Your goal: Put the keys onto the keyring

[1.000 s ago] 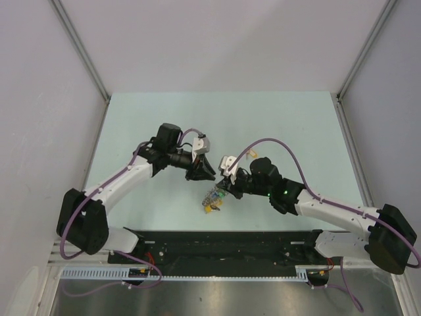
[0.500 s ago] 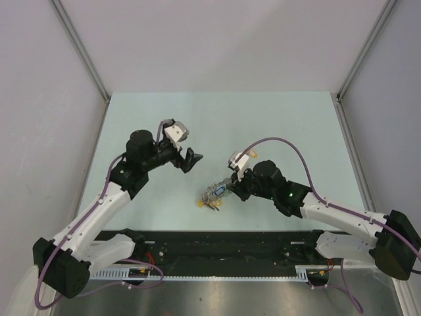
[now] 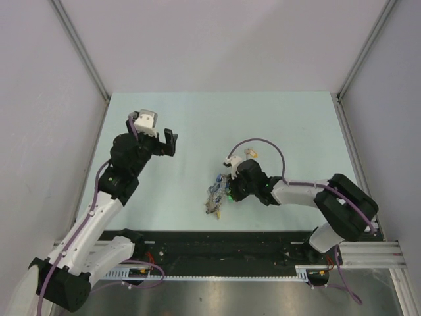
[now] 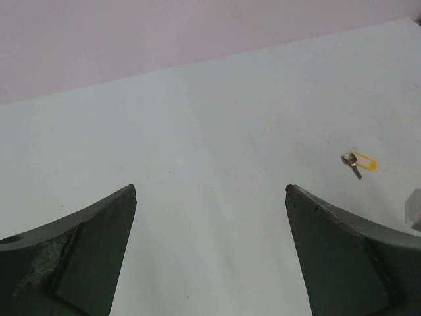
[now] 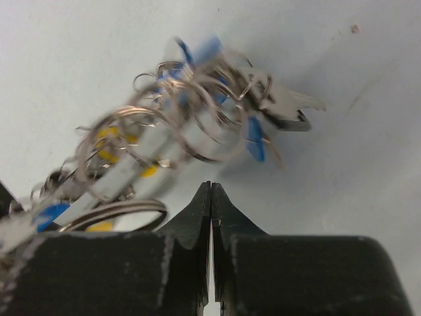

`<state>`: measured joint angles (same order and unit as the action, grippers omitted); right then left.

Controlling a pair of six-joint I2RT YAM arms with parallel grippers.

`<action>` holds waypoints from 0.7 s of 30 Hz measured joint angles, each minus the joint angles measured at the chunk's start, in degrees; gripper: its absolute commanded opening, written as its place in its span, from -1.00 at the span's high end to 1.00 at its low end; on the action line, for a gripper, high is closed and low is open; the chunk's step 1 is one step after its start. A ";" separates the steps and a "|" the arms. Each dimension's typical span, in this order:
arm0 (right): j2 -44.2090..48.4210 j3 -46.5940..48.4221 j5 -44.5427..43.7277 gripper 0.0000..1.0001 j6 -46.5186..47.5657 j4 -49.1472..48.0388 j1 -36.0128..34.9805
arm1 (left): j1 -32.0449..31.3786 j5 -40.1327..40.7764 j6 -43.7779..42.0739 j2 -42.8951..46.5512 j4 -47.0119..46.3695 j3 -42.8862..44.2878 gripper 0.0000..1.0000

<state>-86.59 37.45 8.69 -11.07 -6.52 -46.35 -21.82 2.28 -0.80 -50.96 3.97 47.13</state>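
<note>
with my left gripper (image 4: 210, 191) spread wide and empty, well apart from the small yellow-headed silver key (image 4: 359, 162) on the pale table (image 3: 276, 118), and my right gripper (image 5: 210, 197) pressed together on the wreath-like wire keyring of grey keys (image 5: 177, 131), i fear that held bundle skidding during threading.

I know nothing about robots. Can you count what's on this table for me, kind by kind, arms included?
robot arms: 2
keyring bundle, full of keys: 1
loose yellow-headed key: 1
Total: 4
</note>
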 measured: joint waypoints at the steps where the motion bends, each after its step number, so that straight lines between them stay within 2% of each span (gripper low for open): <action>1: -1.51 0.35 0.02 1.00 -0.11 -1.14 -0.11 | 0.94 0.50 0.96 0.02 -0.04 0.00 -1.00; 5: -6.99 2.29 -0.26 1.00 -0.07 -6.78 -0.68 | 4.92 0.76 4.24 -0.02 -0.02 0.00 -1.00; 7: -8.87 3.69 -0.44 0.87 0.13 -9.75 -0.68 | 6.10 0.59 5.38 -0.02 0.00 0.00 -1.00; 11: -10.73 6.45 -0.70 0.56 0.24 -14.62 -0.22 | 7.87 0.22 6.93 -0.04 0.00 0.00 -1.00; 15: -10.73 8.00 -0.37 0.08 0.26 -18.75 1.07 | 8.52 -0.07 7.54 -0.04 -0.02 -0.09 -1.00; 21: -8.72 8.20 -0.31 -0.42 1.01 -18.53 4.33 | 8.79 -0.48 8.00 -0.04 0.00 -0.11 -1.00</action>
<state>-95.31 45.65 8.38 -10.07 -25.06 -42.02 -13.04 1.80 7.20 -51.00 3.97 47.03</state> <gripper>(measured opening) 0.603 0.996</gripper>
